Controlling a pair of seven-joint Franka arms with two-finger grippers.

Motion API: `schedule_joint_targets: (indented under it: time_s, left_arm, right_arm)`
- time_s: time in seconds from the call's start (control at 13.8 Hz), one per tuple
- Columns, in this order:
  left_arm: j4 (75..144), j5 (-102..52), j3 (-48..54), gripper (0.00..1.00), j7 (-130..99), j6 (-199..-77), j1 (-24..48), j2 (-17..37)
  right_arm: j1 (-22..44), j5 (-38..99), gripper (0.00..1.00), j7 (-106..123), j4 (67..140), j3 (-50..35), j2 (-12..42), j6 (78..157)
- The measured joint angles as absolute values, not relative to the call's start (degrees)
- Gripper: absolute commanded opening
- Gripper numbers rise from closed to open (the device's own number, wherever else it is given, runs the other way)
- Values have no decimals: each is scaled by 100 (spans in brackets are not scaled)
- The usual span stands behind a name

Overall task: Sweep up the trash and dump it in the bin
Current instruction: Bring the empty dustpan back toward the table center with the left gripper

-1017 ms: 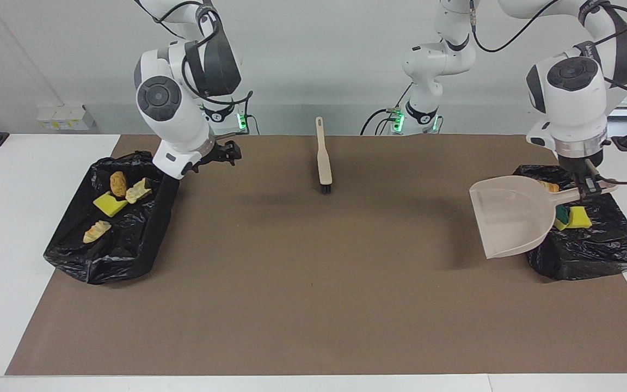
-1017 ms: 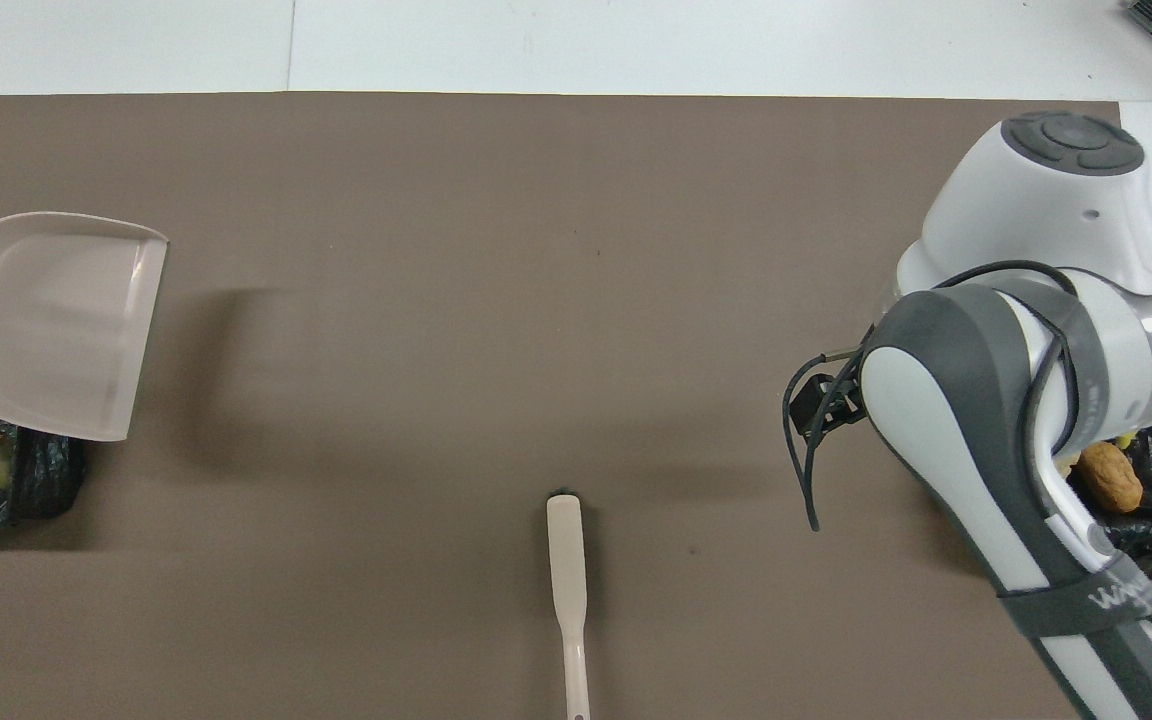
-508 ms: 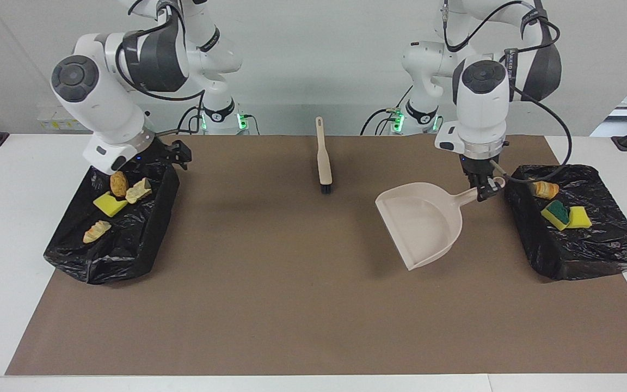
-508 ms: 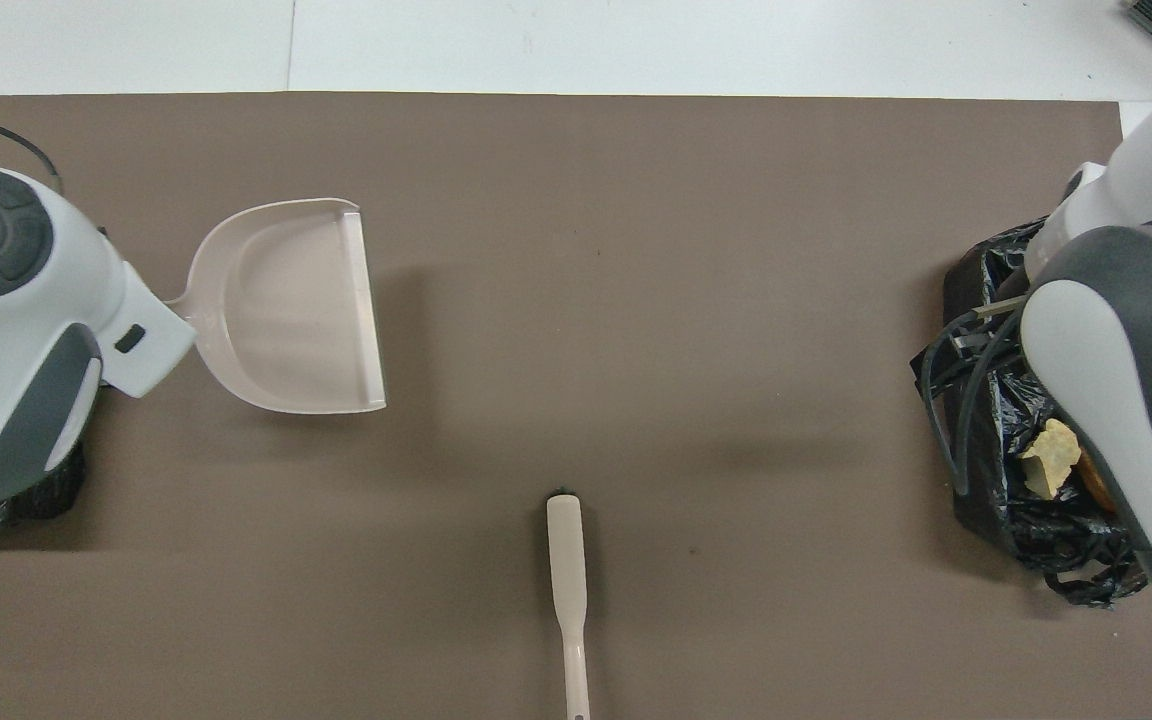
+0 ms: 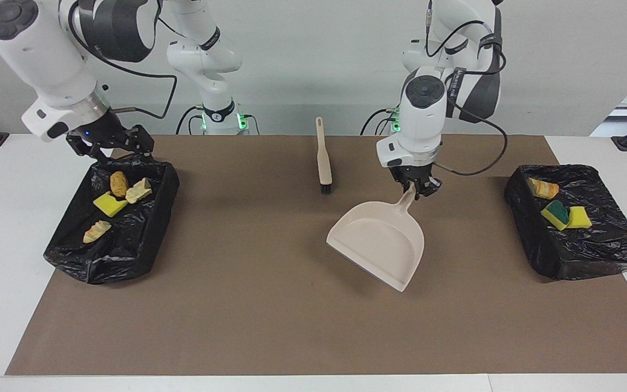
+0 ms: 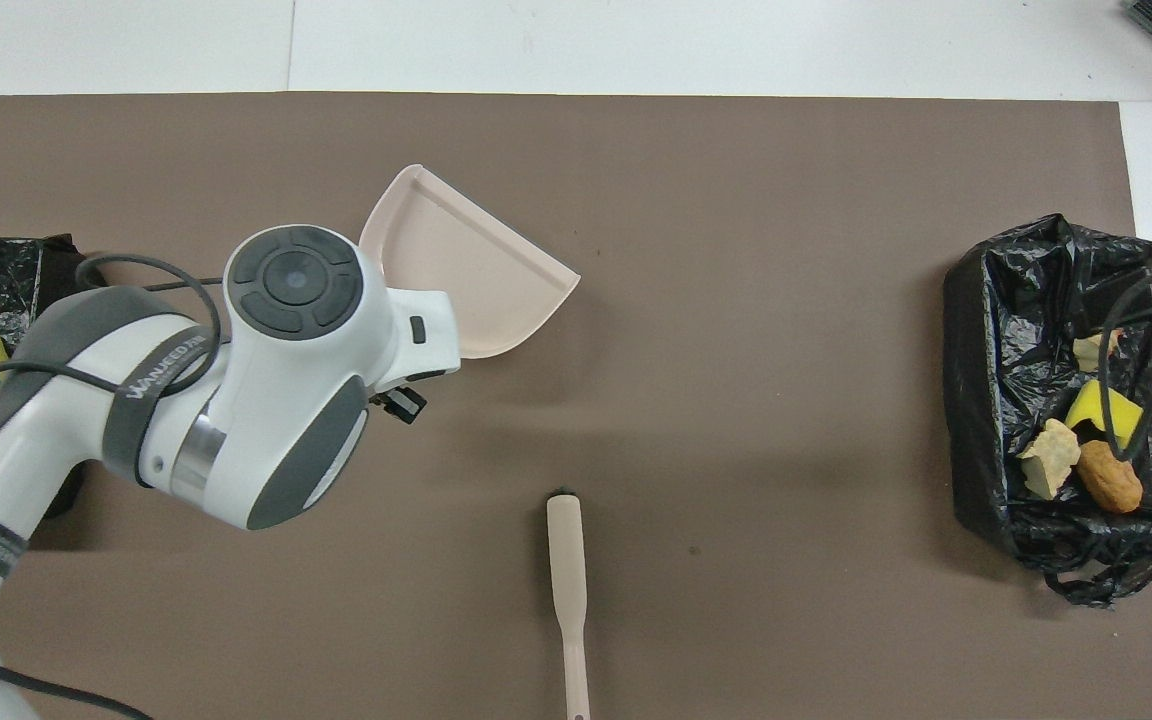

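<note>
Brown-matted bench (image 5: 292, 326): left gripper (image 5: 415, 188), jaws clamped on smooth beige dustpan (image 5: 379, 242); right gripper (image 5: 123, 144), jaws unclear, over crinkled black bin (image 5: 128, 245).

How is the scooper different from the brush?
The dustpan is wide and scoop-shaped; the brush is long and thin. The dustpan is held by its handle in the left gripper, tilted over the brown mat; the brush lies flat on the mat, untouched. Both are beige plastic.
</note>
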State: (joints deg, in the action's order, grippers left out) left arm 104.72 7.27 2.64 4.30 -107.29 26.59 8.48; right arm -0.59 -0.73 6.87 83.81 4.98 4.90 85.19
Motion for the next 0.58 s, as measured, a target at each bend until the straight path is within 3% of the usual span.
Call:
schedule_joint_targets:
  time_s: [0.58]
  left_arm:
    - [10203, 87, 267, 0, -2418, -11470, 3465, 1403]
  right_arm:
    - [-128, -68, 100, -4, 8732, 414, -300, 8385]
